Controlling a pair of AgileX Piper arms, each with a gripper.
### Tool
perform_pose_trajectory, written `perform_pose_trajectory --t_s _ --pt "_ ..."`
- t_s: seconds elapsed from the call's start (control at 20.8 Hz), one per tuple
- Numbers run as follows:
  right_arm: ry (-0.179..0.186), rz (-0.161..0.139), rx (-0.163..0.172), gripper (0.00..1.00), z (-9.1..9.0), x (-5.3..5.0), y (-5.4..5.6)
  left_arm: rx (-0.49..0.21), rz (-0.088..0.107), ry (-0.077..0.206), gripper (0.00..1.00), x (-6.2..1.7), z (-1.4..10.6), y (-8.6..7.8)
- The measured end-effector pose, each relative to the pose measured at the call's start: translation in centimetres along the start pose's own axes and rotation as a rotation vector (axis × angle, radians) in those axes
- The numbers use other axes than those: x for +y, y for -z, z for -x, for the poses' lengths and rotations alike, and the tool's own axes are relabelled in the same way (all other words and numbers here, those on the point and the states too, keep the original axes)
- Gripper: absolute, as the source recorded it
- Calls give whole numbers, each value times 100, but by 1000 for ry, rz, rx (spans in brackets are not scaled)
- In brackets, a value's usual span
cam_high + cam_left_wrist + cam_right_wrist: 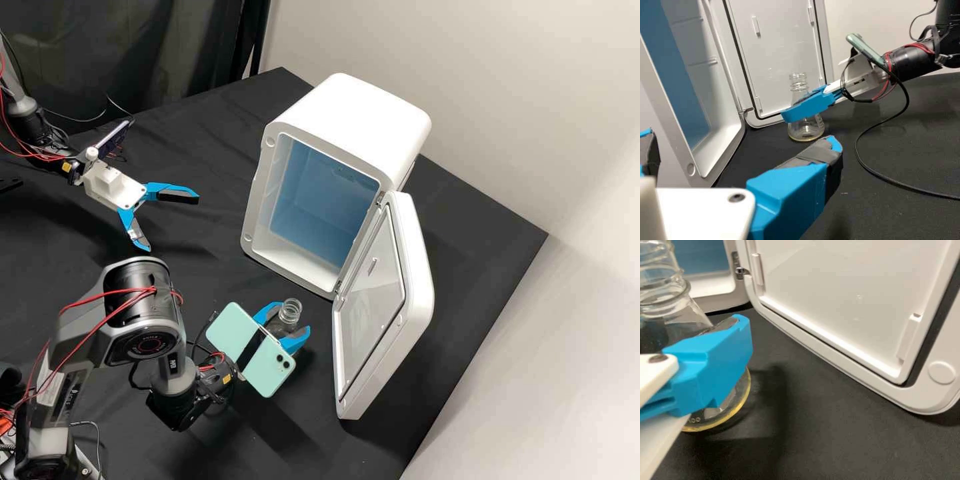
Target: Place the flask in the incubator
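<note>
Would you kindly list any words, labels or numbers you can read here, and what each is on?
No text is legible.
Print ringing the near arm joint: too small to read.
No markings visible on the incubator or the flask.

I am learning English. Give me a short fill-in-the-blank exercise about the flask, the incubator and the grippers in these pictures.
1. The incubator has its door ___.
2. The flask stands on the black ___, outside the incubator.
3. The right gripper has its jaws around the ___.
4. The left gripper holds ___.

Missing words: open; bench; flask; nothing.
</note>
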Motion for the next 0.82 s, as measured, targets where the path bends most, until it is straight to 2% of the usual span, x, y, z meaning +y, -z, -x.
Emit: perform_pose_trajectory --t_s 0.19,0.29,0.53,0.67,0.82 --pt "-21 -18 -4 0 -124 46 -4 0 0 0 100 0 0 0" --pt "-31 -15 -2 0 -184 78 15 0 0 0 100 0 0 0" --pt "-63 -34 29 0 -294 145 110 6 1 0 100 1 5 16" --pt "-89 -54 47 0 -377 190 171 8 1 -1 100 1 7 22" --pt "-103 -87 71 0 -452 203 249 8 1 -1 100 1 7 22"
